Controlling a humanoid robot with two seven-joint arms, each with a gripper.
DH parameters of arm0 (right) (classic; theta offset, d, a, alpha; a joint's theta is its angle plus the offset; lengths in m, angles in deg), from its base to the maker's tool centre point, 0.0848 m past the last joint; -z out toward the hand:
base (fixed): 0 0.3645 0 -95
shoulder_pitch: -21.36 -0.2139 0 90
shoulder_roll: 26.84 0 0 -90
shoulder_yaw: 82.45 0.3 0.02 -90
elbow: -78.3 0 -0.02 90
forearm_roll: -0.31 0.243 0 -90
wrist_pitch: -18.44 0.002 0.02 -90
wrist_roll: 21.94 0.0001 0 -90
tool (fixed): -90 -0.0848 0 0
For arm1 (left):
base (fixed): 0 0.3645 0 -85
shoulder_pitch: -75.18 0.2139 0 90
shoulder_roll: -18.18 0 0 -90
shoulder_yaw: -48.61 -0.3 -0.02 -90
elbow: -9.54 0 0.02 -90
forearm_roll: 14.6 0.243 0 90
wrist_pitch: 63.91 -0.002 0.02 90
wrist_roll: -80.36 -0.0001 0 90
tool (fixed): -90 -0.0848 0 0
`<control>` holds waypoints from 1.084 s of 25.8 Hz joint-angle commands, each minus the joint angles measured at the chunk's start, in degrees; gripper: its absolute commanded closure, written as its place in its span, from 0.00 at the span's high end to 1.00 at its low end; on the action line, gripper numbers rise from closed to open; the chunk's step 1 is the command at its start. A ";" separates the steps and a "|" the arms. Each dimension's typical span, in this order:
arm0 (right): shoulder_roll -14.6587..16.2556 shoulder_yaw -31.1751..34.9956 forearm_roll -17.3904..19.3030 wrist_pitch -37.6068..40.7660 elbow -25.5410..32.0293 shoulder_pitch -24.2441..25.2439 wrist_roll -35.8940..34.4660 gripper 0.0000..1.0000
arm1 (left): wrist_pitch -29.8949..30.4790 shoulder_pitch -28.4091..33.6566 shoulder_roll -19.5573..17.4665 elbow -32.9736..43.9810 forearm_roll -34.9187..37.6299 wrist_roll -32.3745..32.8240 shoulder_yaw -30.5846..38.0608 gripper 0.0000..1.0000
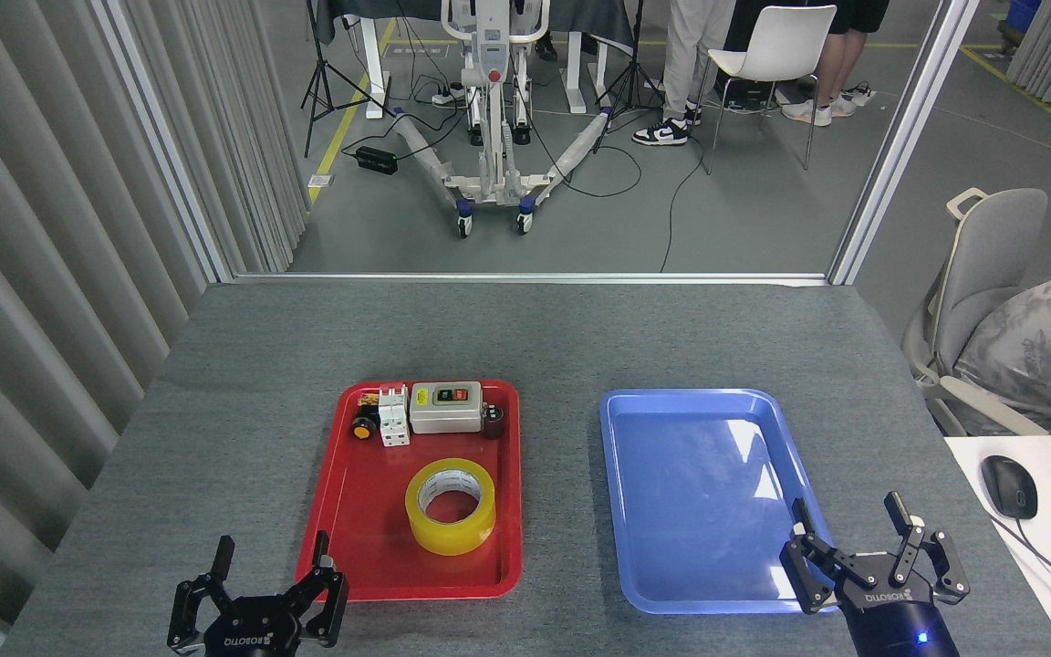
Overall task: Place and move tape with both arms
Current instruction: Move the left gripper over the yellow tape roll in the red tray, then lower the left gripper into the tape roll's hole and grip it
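Note:
The tape (pixel 451 505), a yellow translucent roll with a white printed core, lies flat in the near half of a red tray (pixel 357 557). My left gripper (pixel 270 552) hovers at the bottom left, by the red tray's near left corner, fingers spread open and holding nothing. My right gripper (pixel 849 516) is at the bottom right over the near right corner of a blue tray (pixel 699 493), also open and empty. The tape sits about a hand's width right of and beyond the left gripper.
At the back of the red tray lie a grey switch box (pixel 445 407), a white breaker (pixel 393 418), a yellow-and-black knob (pixel 363 427) and a small dark cylinder (pixel 493 421). A white desk with a mouse (pixel 1009 485) adjoins the table's right edge. A grey chair (pixel 991 265) stands beyond.

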 commanded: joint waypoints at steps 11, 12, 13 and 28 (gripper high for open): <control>-1.34 0.20 0.08 0.56 0.58 4.48 -1.27 1.00 | -1.27 -2.68 0.08 0.00 0.15 0.02 -5.53 0.99; -1.43 0.20 0.08 0.56 0.66 4.39 -1.27 1.00 | -1.79 -4.35 0.26 -0.35 0.23 0.54 -7.02 0.99; -1.51 0.20 -0.01 0.48 0.58 4.48 -1.19 1.00 | -2.85 -5.93 0.52 -0.79 0.41 0.72 -8.25 0.99; -2.04 0.29 -0.09 0.04 0.58 4.30 -1.10 1.00 | -9.09 -28.08 2.90 -27.77 -0.47 1.07 -12.03 0.99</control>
